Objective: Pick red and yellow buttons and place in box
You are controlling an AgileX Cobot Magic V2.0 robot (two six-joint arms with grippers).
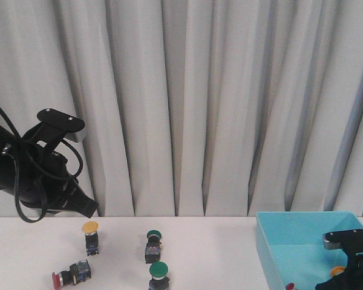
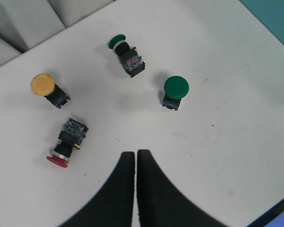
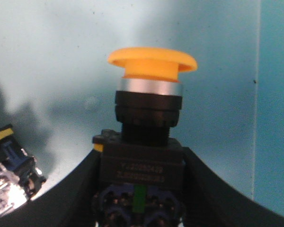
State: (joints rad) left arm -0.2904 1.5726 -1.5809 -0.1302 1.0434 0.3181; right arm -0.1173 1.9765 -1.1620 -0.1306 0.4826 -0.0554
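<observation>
My right gripper (image 3: 141, 189) is shut on a yellow button (image 3: 150, 94) by its dark body, low inside the light-blue box (image 1: 284, 241); its yellow cap shows in the front view (image 1: 337, 272). Another switch (image 3: 9, 165) lies on the box floor beside it, and a bit of red cap (image 1: 289, 286) shows in the box. On the table, a yellow button (image 1: 91, 237) stands upright and a red button (image 1: 71, 275) lies on its side. My left gripper (image 2: 136, 156) is shut and empty, high above the table, with the red button (image 2: 66, 144) and yellow button (image 2: 46, 89) below it.
Two green-capped switches stand on the table, one lying (image 1: 152, 244) and one upright (image 1: 160, 275); both show in the left wrist view (image 2: 128, 54) (image 2: 175, 92). A grey curtain hangs behind the table. The box sits at the table's right.
</observation>
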